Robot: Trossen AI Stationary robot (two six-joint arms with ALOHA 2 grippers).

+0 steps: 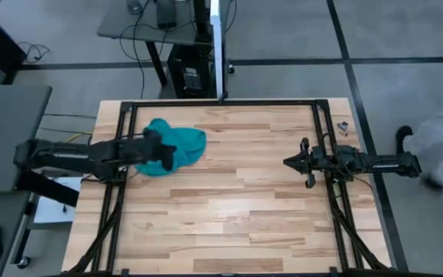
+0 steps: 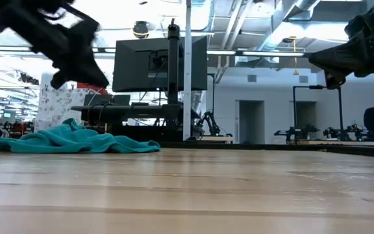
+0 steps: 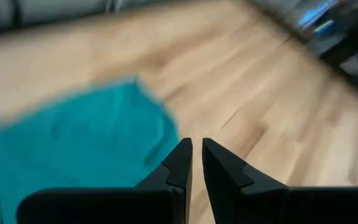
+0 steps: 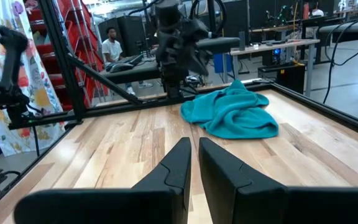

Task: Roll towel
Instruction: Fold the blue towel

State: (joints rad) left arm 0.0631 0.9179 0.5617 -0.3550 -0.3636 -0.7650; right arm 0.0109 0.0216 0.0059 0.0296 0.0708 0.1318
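The teal towel (image 1: 181, 145) lies crumpled in a loose heap on the wooden table (image 1: 229, 208), toward its far left; it also shows in the low view (image 2: 76, 140) and in the right wrist view (image 4: 235, 113). My left gripper (image 1: 167, 157) hangs over the towel's left part, slanting down, shut. The low view shows the left gripper (image 2: 101, 82) clear above the cloth, and its wrist view shows the towel (image 3: 73, 143) below the fingers (image 3: 180, 163). My right gripper (image 1: 286, 162) waits at the table's right side, level and shut, well above the wood (image 2: 313, 60).
Black frame rails (image 1: 221, 103) run along the table's far edge and down both sides. A small object (image 1: 343, 125) lies at the far right corner. Bare wood stretches between the two arms. A monitor stand (image 2: 174, 84) rises behind the far edge, and a person (image 4: 112, 45) sits in the room beyond.
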